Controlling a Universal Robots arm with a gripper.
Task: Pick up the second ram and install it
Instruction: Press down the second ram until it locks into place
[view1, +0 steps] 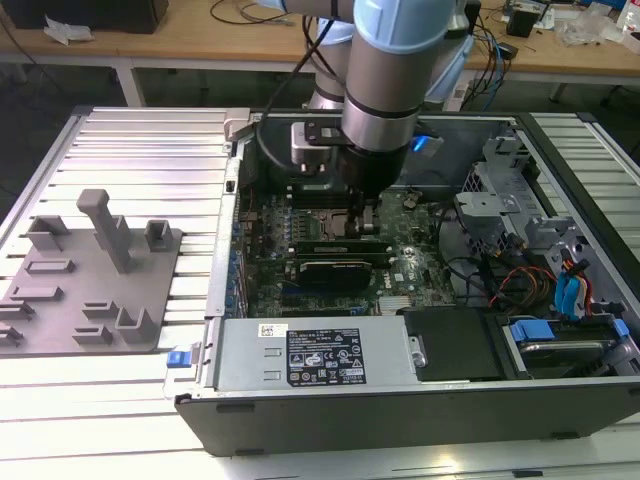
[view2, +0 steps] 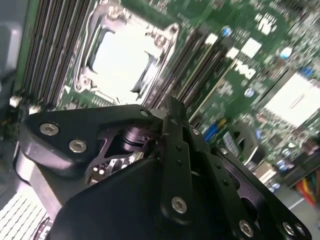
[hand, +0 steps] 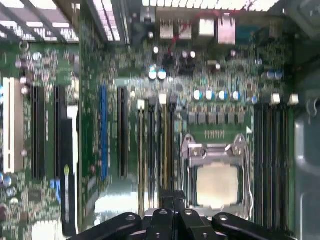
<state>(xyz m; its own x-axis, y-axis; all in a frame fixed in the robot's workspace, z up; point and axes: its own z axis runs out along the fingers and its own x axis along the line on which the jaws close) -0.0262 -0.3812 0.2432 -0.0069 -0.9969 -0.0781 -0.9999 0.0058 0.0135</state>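
Note:
My gripper (view1: 368, 222) reaches down into the open computer case (view1: 400, 415), at the memory slots beside the processor socket (hand: 217, 182). The second ram (hand: 164, 145) is a thin green stick seen edge-on, standing in line with one slot. It runs straight under the fingertips (hand: 172, 194). In the second wrist view the fingers (view2: 172, 107) are drawn together, with the ram's pale edge (view2: 200, 82) just past them. The jaws are shut with nothing between them; any contact with the stick is hidden by the gripper body.
A grey holder tray (view1: 90, 290) lies on the slatted table at the exterior view's left. A black card (view1: 335, 268) sits in the board just in front of the gripper. The power supply (view1: 310, 350), drive cage (view1: 500, 205) and cables (view1: 530, 285) crowd the case.

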